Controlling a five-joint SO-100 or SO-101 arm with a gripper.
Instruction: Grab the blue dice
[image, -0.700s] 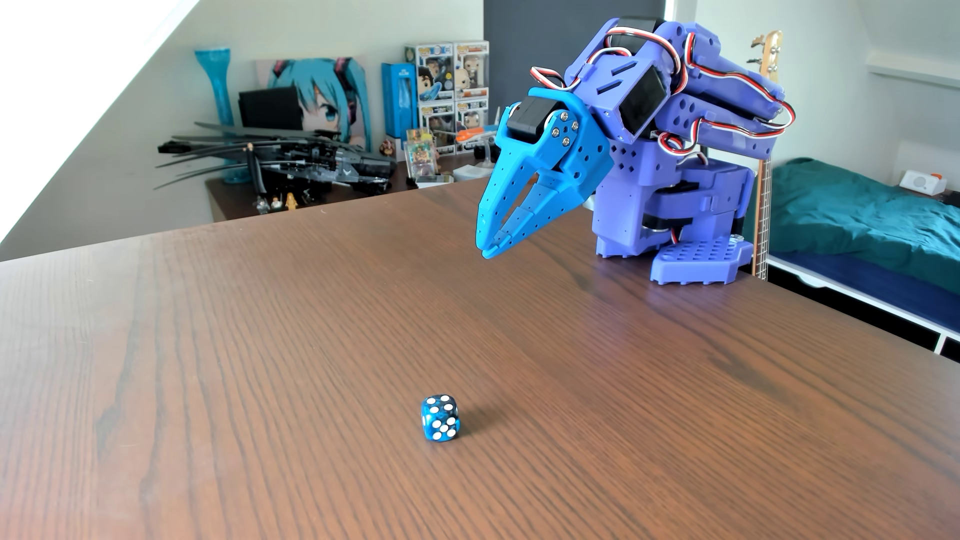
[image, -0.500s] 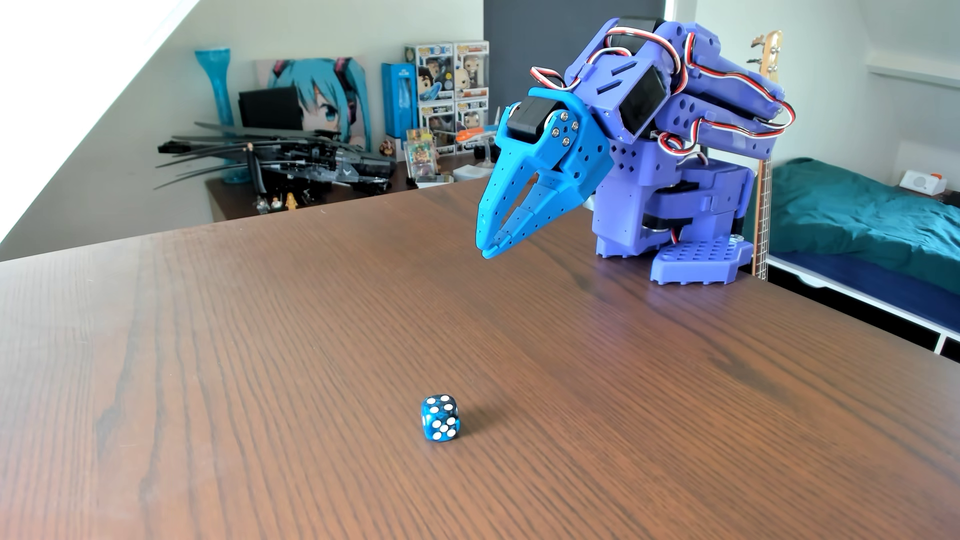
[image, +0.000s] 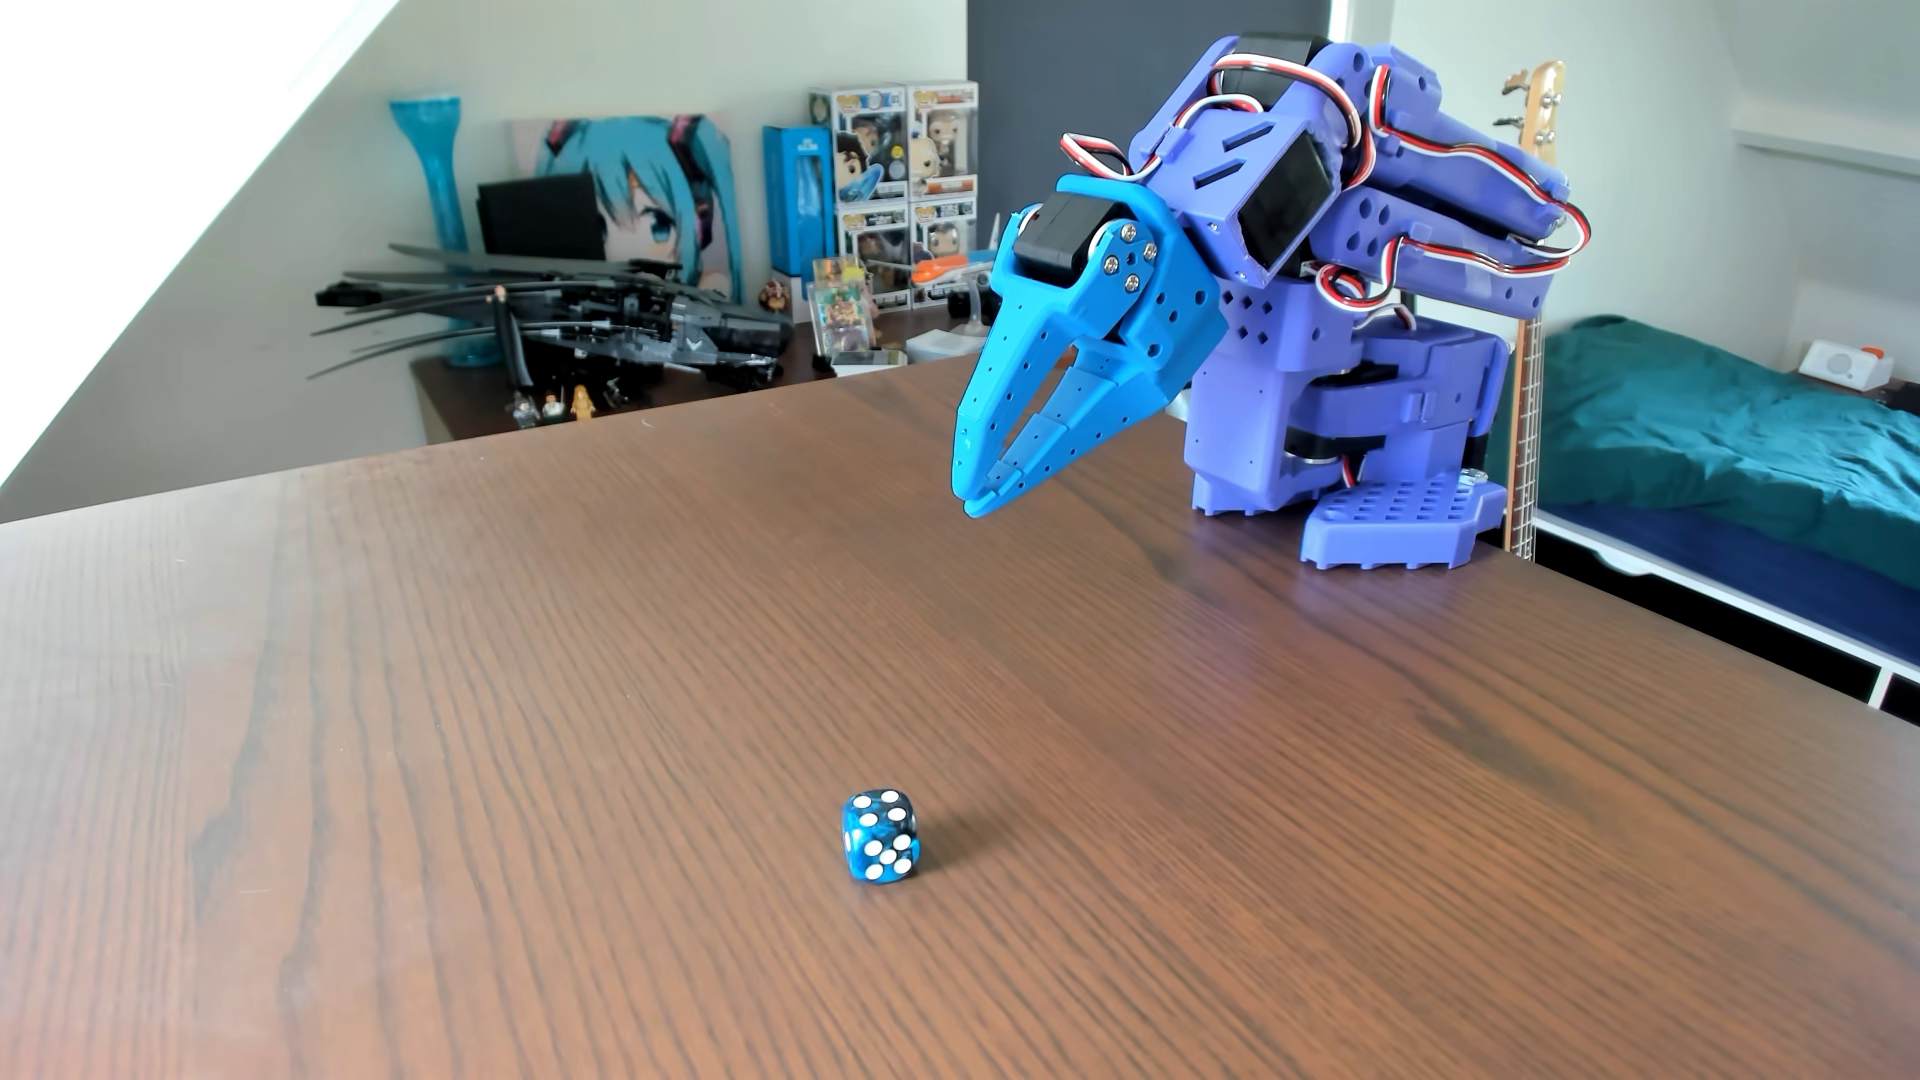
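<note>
The blue dice (image: 881, 836), a small translucent cube with dark swirls and white pips, rests alone on the brown wooden table (image: 520, 675) near the front centre of the other view. My gripper (image: 982, 501), with bright blue jaws, hangs folded down at the back of the table, tips touching and holding nothing. It points down and to the left, a little above the tabletop, far behind the dice and slightly to its right. The purple arm (image: 1351, 260) is folded over its base.
The arm's purple base (image: 1397, 519) sits at the table's back right edge. Beyond the table, a desk holds a dark model aircraft (image: 623, 322) and boxed figures (image: 904, 187). A bed (image: 1714, 436) stands at the right. The wood around the dice is bare.
</note>
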